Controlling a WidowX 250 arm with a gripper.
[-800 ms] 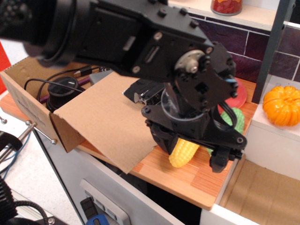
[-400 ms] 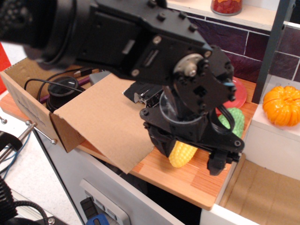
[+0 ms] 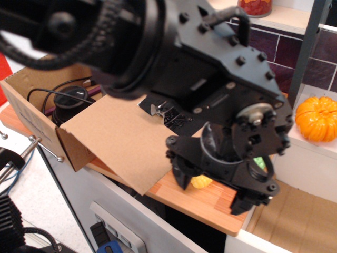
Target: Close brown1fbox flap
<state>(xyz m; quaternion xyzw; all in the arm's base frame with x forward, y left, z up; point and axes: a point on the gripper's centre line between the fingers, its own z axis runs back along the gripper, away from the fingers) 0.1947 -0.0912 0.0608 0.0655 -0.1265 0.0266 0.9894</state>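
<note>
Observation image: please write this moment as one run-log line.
gripper: low over counter edge, above corn cob, jaws unclear | flap: hanging outward, not closed | brown1fbox: open, cables inside

The black gripper (image 3: 213, 192) hangs low over the wooden counter (image 3: 197, 203), its jaws apart and straddling a yellow corn cob (image 3: 200, 182), perhaps without touching it. To its left, the flap (image 3: 118, 139) of the brown1fbox (image 3: 31, 113) slopes down over the counter's edge, plain brown face up. An orange pumpkin (image 3: 317, 117) sits at the right.
</note>
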